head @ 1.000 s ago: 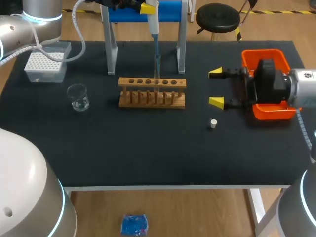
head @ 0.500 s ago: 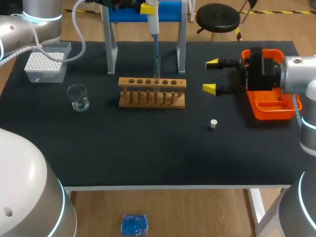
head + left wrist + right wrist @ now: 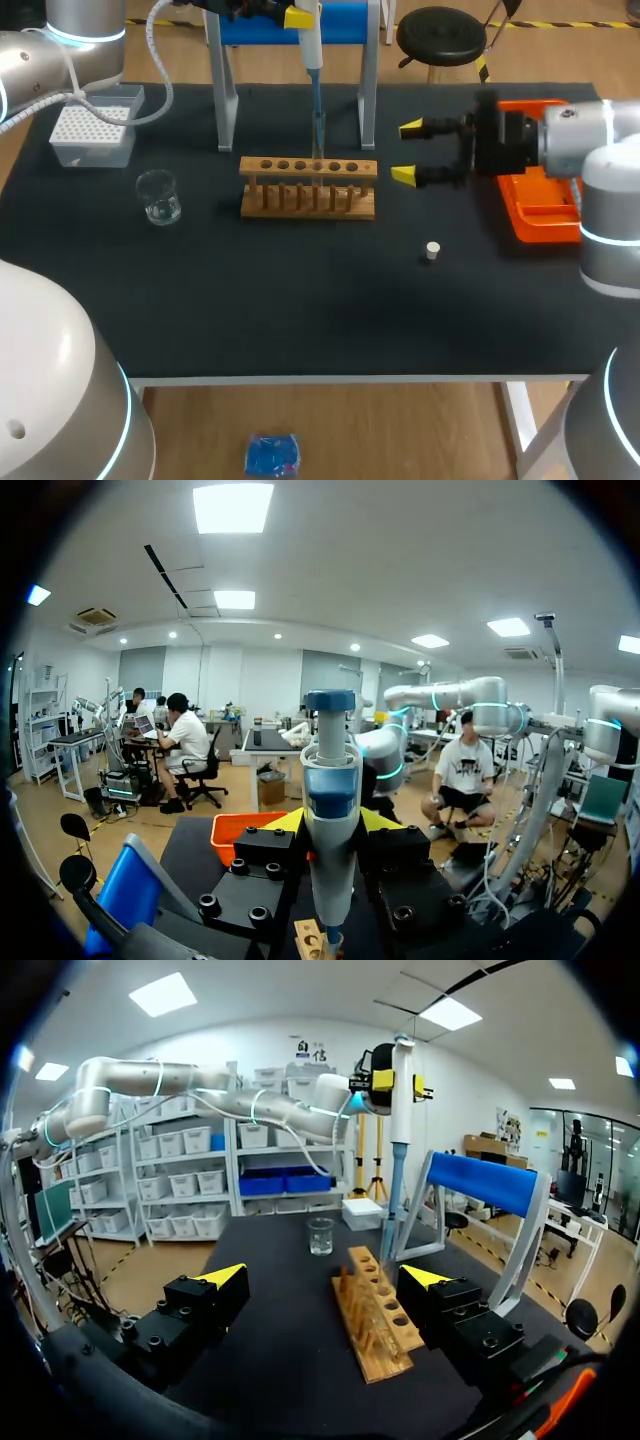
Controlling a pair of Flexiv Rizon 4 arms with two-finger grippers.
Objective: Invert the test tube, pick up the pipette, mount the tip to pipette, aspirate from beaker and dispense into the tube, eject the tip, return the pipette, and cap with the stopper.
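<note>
The left hand is mostly cut off past the far edge of the tabletop — it grips the pipette, which hangs straight down over the wooden rack. The tube in the rack is hard to see. A tip box and a beaker sit near the left edge. The right hand hangs open beside the rack, its fingers pointing left — the white stopper lies nearer the front edge.

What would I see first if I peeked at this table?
Probably the right gripper, its bright yellow tips wide open, hanging between the wooden rack and the orange tray. Next, the tall pipette held upright by the left gripper, its tip pointing down at the rack.
</note>
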